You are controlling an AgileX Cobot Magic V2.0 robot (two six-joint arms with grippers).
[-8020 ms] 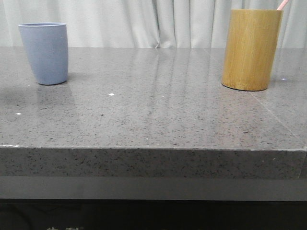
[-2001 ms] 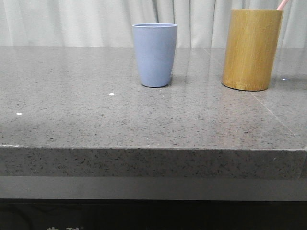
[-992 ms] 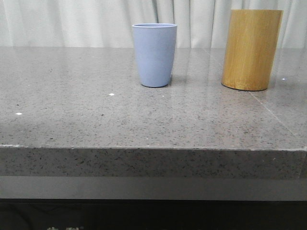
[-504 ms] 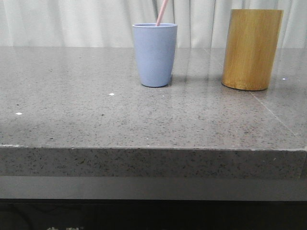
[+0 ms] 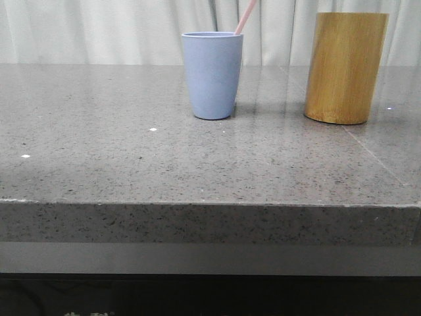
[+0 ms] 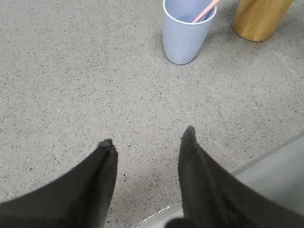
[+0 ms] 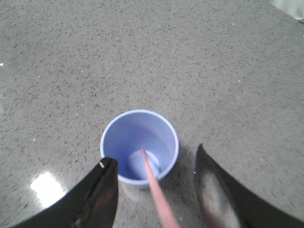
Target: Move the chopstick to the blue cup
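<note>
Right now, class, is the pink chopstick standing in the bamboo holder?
No: the chopstick leans out of the blue cup, and nothing rises from the bamboo holder.

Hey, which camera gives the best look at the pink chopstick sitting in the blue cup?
The right wrist view: it looks straight down into the blue cup, showing the chopstick from the cup's floor up past the rim. The front view shows only the tip above the rim; the left wrist view shows a short upper stretch.

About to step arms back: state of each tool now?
Left tool: open, empty, over bare counter.
Right tool: open above the blue cup; chopstick released inside.
</note>
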